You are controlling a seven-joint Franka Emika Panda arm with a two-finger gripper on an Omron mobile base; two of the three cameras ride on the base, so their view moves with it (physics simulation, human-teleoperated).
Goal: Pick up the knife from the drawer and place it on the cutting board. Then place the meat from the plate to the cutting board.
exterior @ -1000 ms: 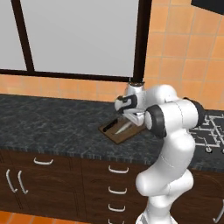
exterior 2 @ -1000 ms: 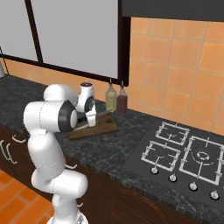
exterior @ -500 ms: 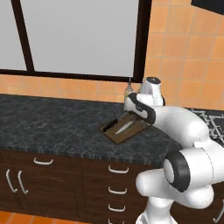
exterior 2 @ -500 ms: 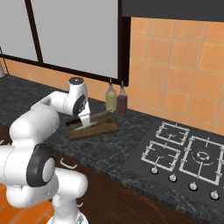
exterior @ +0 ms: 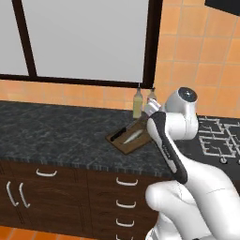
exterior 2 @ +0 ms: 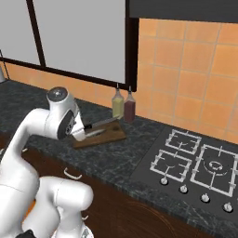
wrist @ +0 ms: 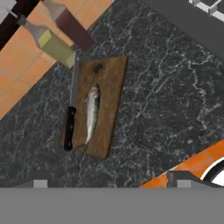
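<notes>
Standing just behind the cutting board (wrist: 99, 105), two glass bottles, one yellowish (wrist: 49, 41) and one dark red (wrist: 70, 25), were against the orange tiled wall. One knife (wrist: 71, 108) and one fish (wrist: 91, 112) lay side by side on the dark brown wooden board, the black handle reaching over its edge. The fish was slender and silver-grey. The board rested on the speckled black stone counter (wrist: 166, 96), with a gas stove (exterior 2: 195, 160) to its right. Whether the gripper was wide or narrow, I could not tell.
</notes>
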